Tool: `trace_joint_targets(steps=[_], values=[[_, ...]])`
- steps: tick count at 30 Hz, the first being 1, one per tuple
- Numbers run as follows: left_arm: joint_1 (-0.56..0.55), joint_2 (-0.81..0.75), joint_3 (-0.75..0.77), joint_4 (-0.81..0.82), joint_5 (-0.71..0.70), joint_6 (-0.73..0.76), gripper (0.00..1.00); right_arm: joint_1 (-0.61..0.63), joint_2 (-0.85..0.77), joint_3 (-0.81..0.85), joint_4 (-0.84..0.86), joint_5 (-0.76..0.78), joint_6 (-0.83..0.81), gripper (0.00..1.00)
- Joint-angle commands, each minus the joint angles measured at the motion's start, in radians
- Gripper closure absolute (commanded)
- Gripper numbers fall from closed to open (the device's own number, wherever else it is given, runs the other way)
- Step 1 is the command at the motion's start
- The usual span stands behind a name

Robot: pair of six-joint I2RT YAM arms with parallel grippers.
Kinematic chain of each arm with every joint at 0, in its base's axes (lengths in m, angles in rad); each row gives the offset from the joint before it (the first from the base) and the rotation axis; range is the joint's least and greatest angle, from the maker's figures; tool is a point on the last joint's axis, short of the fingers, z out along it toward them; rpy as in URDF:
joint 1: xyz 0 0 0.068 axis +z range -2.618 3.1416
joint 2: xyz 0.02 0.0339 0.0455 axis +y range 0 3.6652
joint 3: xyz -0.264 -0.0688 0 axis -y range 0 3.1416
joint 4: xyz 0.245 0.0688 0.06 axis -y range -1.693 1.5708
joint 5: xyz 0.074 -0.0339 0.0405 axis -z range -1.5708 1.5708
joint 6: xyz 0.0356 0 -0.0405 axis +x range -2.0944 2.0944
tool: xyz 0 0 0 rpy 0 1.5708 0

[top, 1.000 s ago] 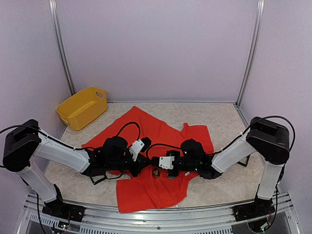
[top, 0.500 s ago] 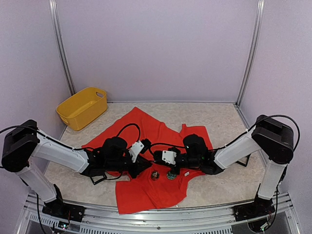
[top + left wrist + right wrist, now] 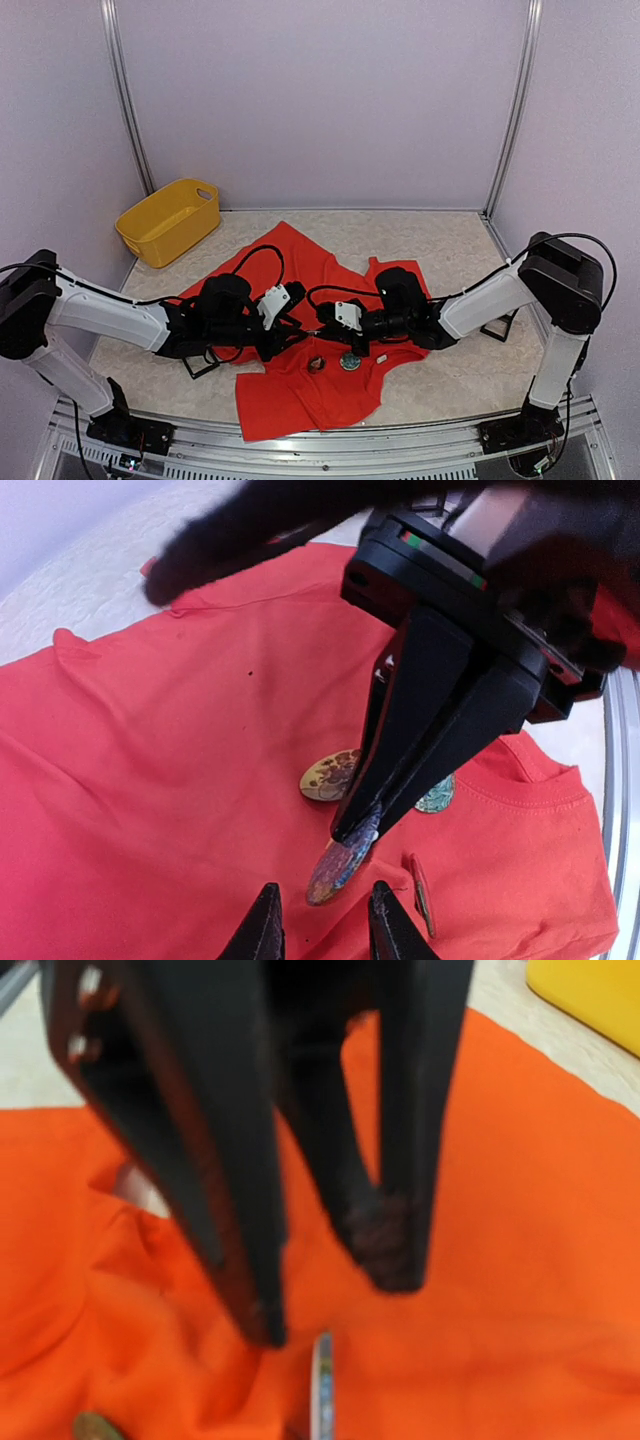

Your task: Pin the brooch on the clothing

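Nearest the arm bases, the hem of the large bright red short-sleeved cloth T-shirt (image 3: 300, 405) lay rumpled on the pale speckled desk (image 3: 460, 250). Just beyond the hem, a round gold-brown brooch (image 3: 316, 364) and a round teal brooch (image 3: 349, 361) lay flat on the red cloth, near one another. Whether either was fastened or only lying there could not be told.

Just past them the two arms met. The left gripper (image 3: 322, 932) hovered low over the shirt, its fingers slightly parted with nothing between them. Directly ahead of it, the right gripper (image 3: 356, 826) pointed mostly sideways, its fingers narrowing to a tip against the upper edge of a multi-coloured oval brooch (image 3: 338, 868). That brooch stood tilted on edge, in the air above the cloth. The left wrist view suggested a pinch on it. The right wrist view was blurred and showed a gap between the left gripper's tips; the right gripper was shut.

Farthest back, a yellow plastic basket (image 3: 165, 245) stood by the left wall.

By my reading the job was about midway. A brooch was held above the shirt, but no pin was seen through the fabric. Piercing the cloth, closing the clasp and letting go were left.
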Motion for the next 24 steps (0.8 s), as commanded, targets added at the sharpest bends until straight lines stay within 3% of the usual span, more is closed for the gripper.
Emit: trace_joint_targets(steps=[1,5,12,24], values=[[0.004,0.028,0.006,-0.017,0.061,0.115,0.73,-0.010,-0.039,0.024,-0.018,-0.058,0.022,1.00],[0.006,0.020,-0.015,0.025,0.038,0.155,0.73,-0.010,-0.040,0.030,-0.041,-0.070,0.019,1.00],[0.007,0.050,0.032,-0.005,0.027,0.170,0.83,-0.010,-0.046,0.033,-0.052,-0.104,0.011,1.00],[-0.005,0.074,0.059,0.019,0.035,0.164,0.85,-0.010,-0.035,0.051,-0.076,-0.142,-0.004,1.00]])
